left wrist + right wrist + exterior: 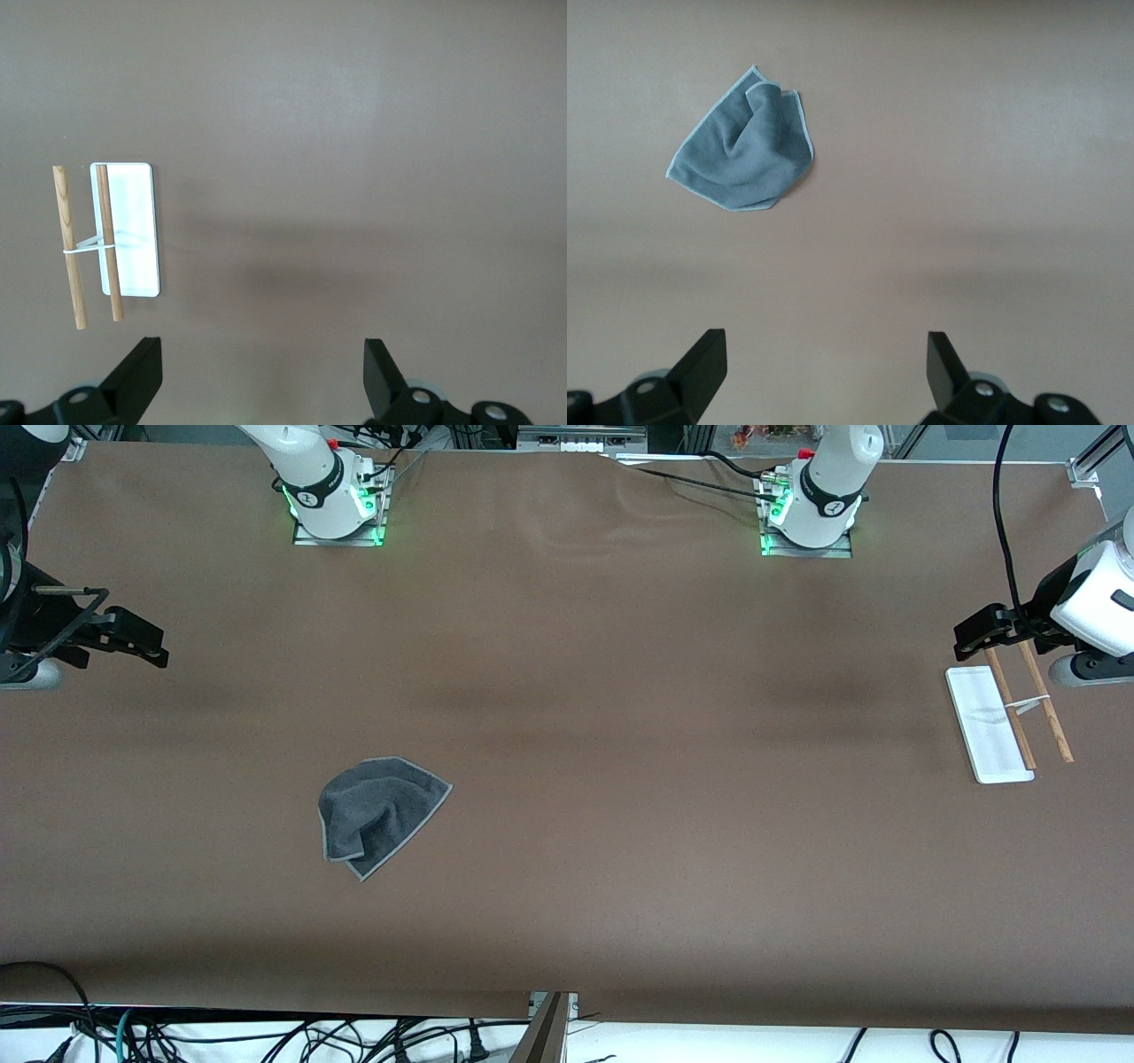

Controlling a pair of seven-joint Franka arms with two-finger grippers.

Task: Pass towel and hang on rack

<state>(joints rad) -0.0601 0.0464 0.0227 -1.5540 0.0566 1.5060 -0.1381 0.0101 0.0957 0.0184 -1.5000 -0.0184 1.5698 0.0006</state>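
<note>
Left claw spread wide, empty, above rack. Right claw spread wide, empty; towel untouched.

Even, soft overhead light covers the brown table. Broad faint shadow bands cross its middle, with a darker strip along its near edge. Green lamps glow at both arm bases. Every view is sharp; the right wrist view looks paler, washed out.

You see a dark grey towel with lighter grey edging, white-based rack with light-brown rods, brown table.
</note>
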